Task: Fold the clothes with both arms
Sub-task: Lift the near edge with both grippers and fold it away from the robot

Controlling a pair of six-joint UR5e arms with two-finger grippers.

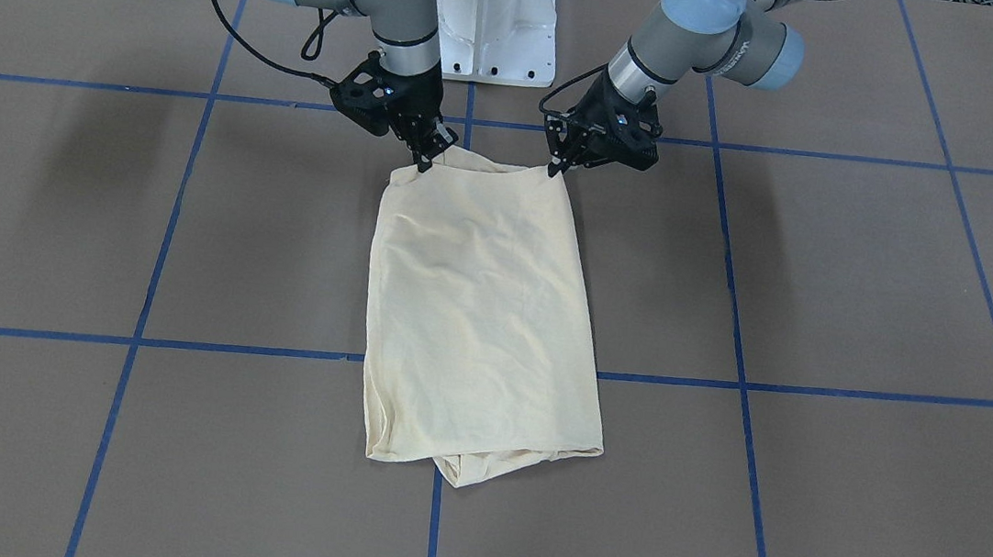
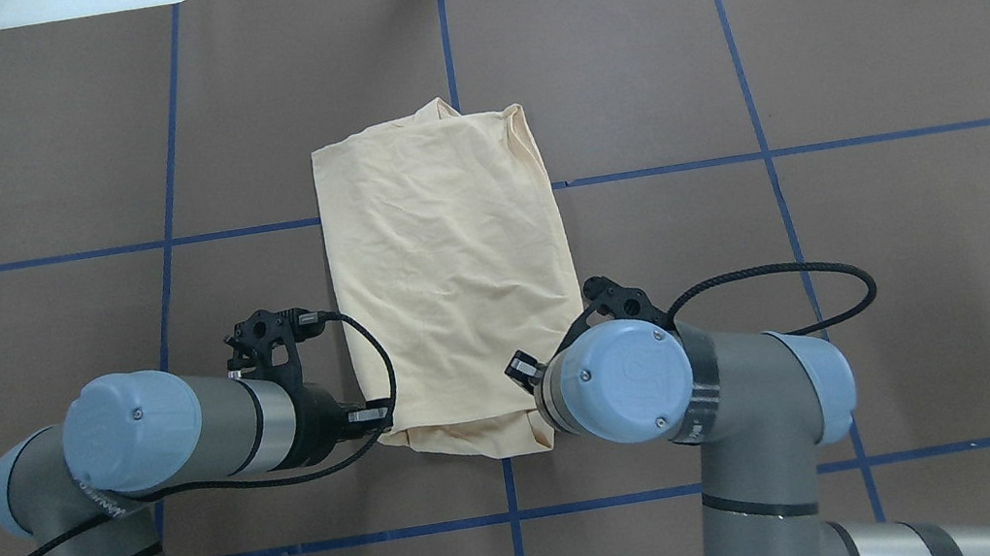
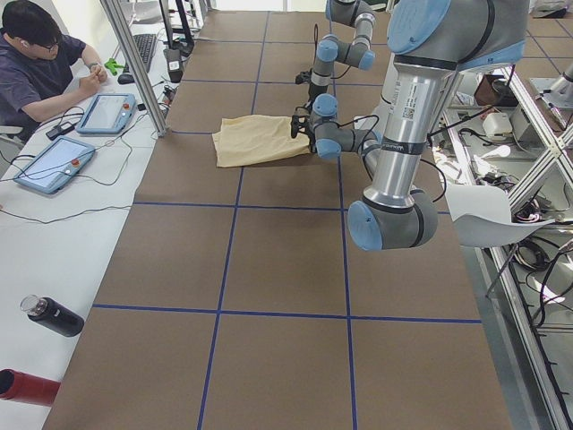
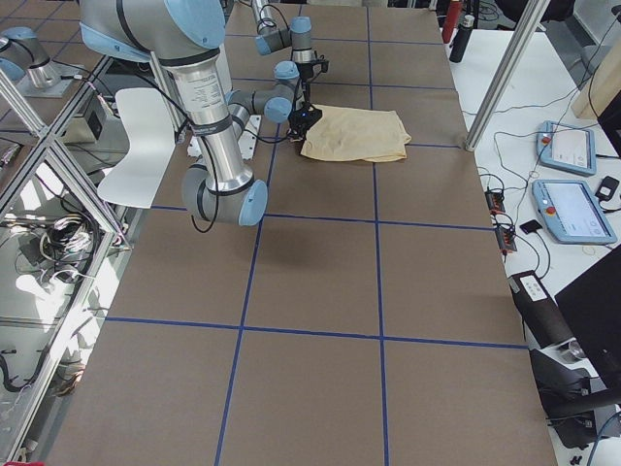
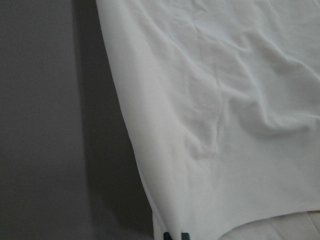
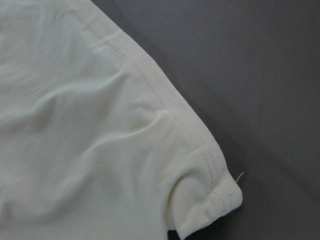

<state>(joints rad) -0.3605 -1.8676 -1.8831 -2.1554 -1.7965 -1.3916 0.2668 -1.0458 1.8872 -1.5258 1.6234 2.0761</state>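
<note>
The pale cream-yellow shirt [image 1: 483, 314] lies folded into a long rectangle on the brown table, its print hidden. It also shows in the overhead view [image 2: 454, 264] and fills both wrist views [image 5: 225, 125] [image 6: 90, 150]. My left gripper [image 1: 556, 170] is shut on one corner of the shirt's edge nearest the robot base. My right gripper [image 1: 429, 157] is shut on the other corner of that edge, where a stitched hem shows. The edge between them is raised slightly off the table. From overhead both grippers partly show beside the wrists.
The white pedestal base [image 1: 496, 20] stands just behind the grippers. Blue tape lines [image 1: 249, 349] divide the brown table top. A seated person [image 3: 40, 67] with tablets [image 3: 107, 112] is at a side desk, and a metal post [image 3: 134, 63] stands beside the table.
</note>
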